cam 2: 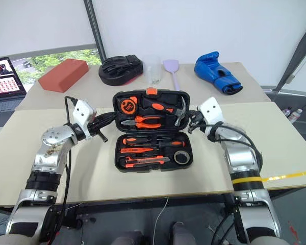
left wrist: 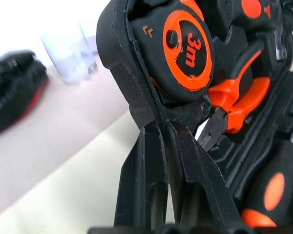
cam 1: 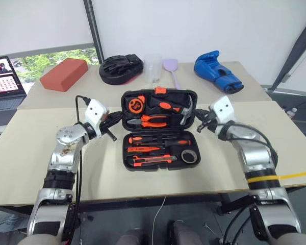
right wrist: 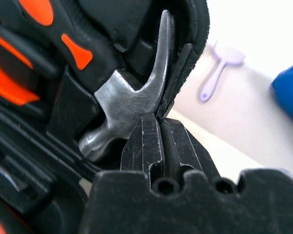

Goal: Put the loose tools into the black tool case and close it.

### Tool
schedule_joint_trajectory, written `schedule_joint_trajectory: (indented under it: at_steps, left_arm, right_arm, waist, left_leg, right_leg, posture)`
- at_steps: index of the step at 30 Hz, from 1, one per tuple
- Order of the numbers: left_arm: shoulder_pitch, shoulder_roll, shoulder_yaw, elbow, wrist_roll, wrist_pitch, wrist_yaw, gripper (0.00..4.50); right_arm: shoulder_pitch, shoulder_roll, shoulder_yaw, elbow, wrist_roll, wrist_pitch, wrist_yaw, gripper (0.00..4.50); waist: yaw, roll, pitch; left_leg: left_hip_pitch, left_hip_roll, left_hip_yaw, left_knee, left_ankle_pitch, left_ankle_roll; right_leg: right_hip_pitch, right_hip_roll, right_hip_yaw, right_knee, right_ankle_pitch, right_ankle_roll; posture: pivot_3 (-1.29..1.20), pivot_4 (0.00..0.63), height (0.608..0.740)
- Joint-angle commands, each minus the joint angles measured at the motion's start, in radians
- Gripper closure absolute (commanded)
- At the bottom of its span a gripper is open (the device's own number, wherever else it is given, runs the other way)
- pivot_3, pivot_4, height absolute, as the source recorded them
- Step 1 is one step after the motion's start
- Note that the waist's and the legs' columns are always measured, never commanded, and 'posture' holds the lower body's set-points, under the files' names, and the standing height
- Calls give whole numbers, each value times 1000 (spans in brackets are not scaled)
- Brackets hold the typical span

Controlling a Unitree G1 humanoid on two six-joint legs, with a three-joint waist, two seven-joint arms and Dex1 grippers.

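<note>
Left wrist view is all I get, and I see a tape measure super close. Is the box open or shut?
Observer: Open. The black tool case lies spread open, lid half on the far side.
Operator: Where's the other gripper?
Observer: The right gripper pinches the lid's opposite edge, beside the hammer.
Operator: Are the little tools packed?
Observer: The screwdrivers, utility knife and tape roll sit in the near half.
</note>
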Motion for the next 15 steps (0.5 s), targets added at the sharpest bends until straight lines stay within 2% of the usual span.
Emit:
schedule_joint_trajectory:
  at_steps: [1, 4, 6, 7, 8, 9, 10, 12, 13, 15]
  left_arm:
    - [93, -4, 36, -127, -1, -1, 80, 4487]
    - [140, -6, 58, -196, -30, 51, 116, 4487]
    - [206, 21, 101, -317, -118, 175, 95, 3797]
    - [236, 53, 134, -388, -183, 263, 73, 3570]
    - [260, 88, 167, -447, -248, 351, 51, 3088]
    - [273, 111, 188, -485, -291, 410, 42, 2872]
    - [291, 160, 223, -513, -368, 508, 10, 2396]
    - [317, 250, 280, -529, -481, 655, -52, 1662]
    - [323, 292, 298, -521, -523, 719, -79, 1662]
    - [311, 350, 282, -457, -513, 736, -126, 1662]
  right_arm:
    - [133, -46, 27, -84, -43, -172, 26, 4466]
    - [180, -65, 3, -123, -12, -168, 39, 4466]
    - [232, -119, -42, -191, 24, -139, 79, 3764]
    - [255, -157, -71, -234, 58, -101, 112, 3530]
    - [273, -196, -95, -272, 99, -54, 153, 3140]
    - [284, -222, -109, -296, 128, -22, 178, 2924]
    - [310, -267, -124, -330, 181, 25, 240, 2488]
    - [369, -350, -141, -383, 263, 109, 356, 2421]
    - [399, -385, -142, -404, 292, 139, 406, 2421]
    - [452, -434, -125, -434, 318, 164, 478, 2421]
  waist:
    - [3, 0, 0]
    - [3, 0, -1]
    - [3, 0, -1]
    - [3, 0, -1]
    - [3, 0, 0]
    - [2, 0, 0]
    - [2, 0, 0]
    - [4, 0, 0]
    - [4, 0, 0]
    - [8, 1, 0]
  left_leg:
    - [5, 0, 0, -4, 0, 0]
    - [13, 1, 1, -9, 0, 0]
    - [13, 1, 1, -9, 0, 0]
    - [13, 2, 1, -10, 0, 0]
    - [13, 2, 1, -10, 0, 0]
    - [12, 2, 1, -11, 0, 0]
    - [10, 2, 2, -11, 0, 0]
    - [9, 2, 2, -11, 0, 0]
    - [10, 3, 2, -11, 0, 0]
    - [13, 3, 1, -13, 0, 1]
  right_leg:
    - [4, 0, 1, -1, 0, 0]
    - [11, 1, 3, -7, 0, 0]
    - [12, 2, 3, -8, 0, 0]
    - [11, 2, 3, -8, 0, 0]
    - [10, 3, 3, -7, 0, 0]
    - [9, 3, 3, -6, 0, 0]
    - [6, 3, 4, -6, 0, 0]
    - [5, 3, 4, -6, 0, 0]
    - [6, 3, 3, -7, -1, 0]
    - [11, 5, 3, -10, -1, 0]
  posture:
    - [0, 150, 740]
    - [0, 150, 740]
    - [0, 150, 740]
    - [0, 150, 740]
    - [0, 150, 740]
    - [0, 150, 740]
    - [0, 150, 740]
    - [0, 150, 740]
    - [0, 150, 740]
    - [0, 150, 740]
